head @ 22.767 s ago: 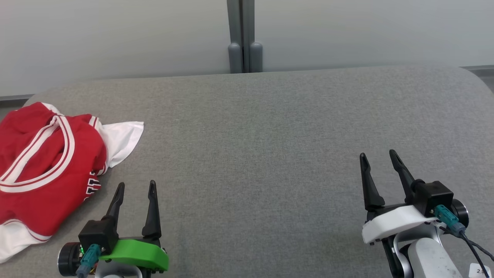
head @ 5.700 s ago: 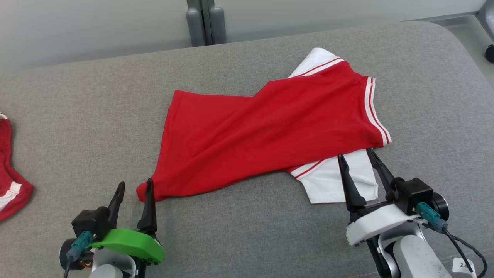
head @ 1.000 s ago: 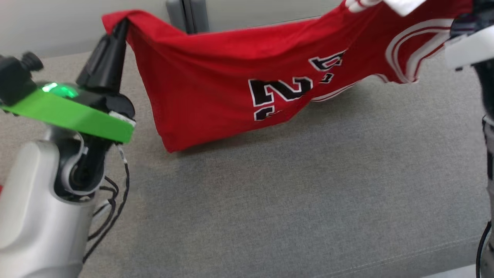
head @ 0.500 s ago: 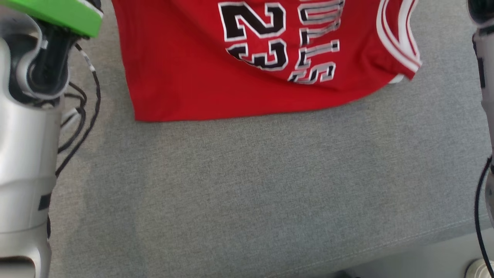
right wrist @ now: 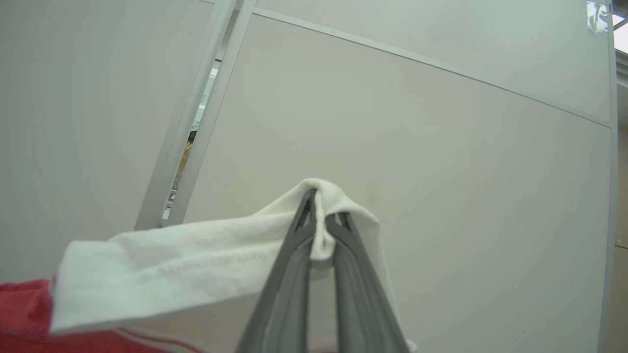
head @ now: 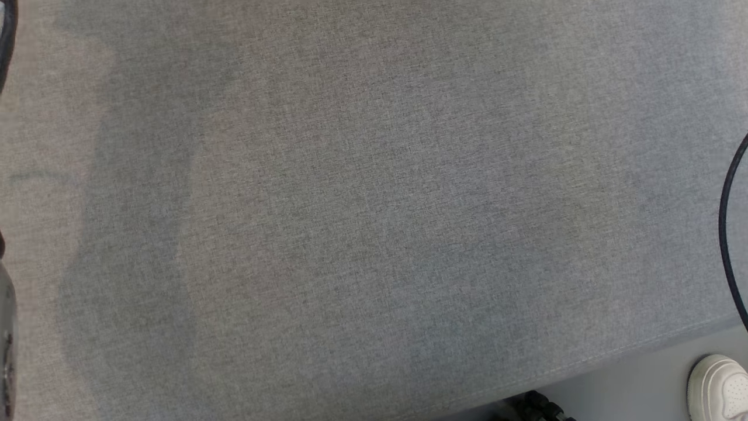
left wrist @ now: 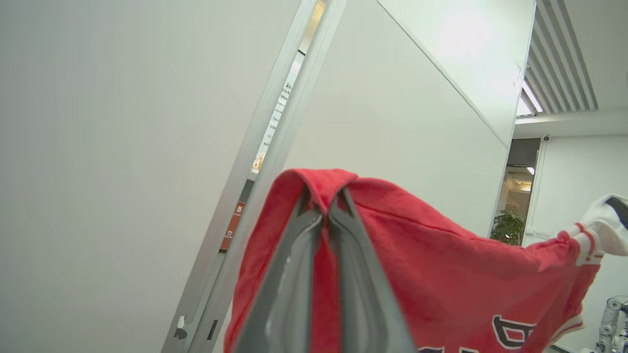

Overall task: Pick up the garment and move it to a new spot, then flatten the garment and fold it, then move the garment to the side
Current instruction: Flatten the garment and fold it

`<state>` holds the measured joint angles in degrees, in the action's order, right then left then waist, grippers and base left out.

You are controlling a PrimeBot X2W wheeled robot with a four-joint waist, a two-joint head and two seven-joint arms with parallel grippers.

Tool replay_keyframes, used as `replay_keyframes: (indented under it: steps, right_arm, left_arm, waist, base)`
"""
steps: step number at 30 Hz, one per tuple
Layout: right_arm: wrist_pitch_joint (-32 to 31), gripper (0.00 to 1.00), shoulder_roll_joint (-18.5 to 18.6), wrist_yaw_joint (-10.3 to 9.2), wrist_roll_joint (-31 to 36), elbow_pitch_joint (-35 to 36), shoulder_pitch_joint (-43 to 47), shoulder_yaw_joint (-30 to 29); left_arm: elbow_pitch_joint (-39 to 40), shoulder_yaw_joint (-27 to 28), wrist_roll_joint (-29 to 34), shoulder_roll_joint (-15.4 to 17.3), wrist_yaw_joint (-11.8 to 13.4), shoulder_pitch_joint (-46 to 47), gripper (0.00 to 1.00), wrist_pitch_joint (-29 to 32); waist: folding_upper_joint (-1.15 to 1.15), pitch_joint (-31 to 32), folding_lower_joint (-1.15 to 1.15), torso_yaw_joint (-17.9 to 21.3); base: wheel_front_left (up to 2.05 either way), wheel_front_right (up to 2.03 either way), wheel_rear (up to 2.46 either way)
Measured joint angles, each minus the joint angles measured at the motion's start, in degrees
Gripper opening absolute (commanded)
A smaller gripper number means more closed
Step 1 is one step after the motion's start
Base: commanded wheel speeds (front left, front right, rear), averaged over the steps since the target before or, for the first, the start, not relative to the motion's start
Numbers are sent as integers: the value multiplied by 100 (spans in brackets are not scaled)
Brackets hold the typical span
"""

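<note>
My left pincer [left wrist: 325, 212] and right pincer [right wrist: 320, 208] pinched thin jersey [left wrist: 441, 264] edges mid-frame; a swing could have slipped them

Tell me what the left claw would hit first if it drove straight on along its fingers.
Apart from the red garment the left claw pinches, the first thing ahead looks like the pale wall panel, beside the metal frame; how far is unclear.

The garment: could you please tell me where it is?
The garment hangs before the wall, the left pincer shut on its red edge in the left wrist view, the right pincer on its white sleeve in the right wrist view.
</note>
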<state>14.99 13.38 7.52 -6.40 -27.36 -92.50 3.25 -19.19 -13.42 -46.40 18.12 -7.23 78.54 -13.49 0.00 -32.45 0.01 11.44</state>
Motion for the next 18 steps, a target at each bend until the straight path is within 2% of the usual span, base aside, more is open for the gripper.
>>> replay_keyframes:
  steps: [3, 7, 13, 18]
  right_arm:
    - [8, 0, 64, 0, 15, 334, 37, 35]
    - [7, 0, 155, 1, -80, 158, 704, 447]
    - [5, 0, 433, 1, -597, 104, 2081, 1226]
    - [-219, 0, 748, 2, -1254, 636, 3475, 1267]
  left_arm:
    - [200, -112, -265, 149, -9, -27, 0, -87]
    - [126, -520, -388, 355, -9, -693, 0, -127]
    - [97, -782, -676, 308, -9, -2043, 0, -147]
    - [386, -942, -750, 339, -9, -3154, 0, -154]
  waist:
    - [0, -48, -1, -33]
    - [0, -121, 0, -70]
    - [0, -68, 0, -177]
    - [0, 183, -1, -228]
  base:
    - [0, 0, 0]
    - [0, 0, 0]
    - [0, 0, 0]
    - [0, 0, 0]
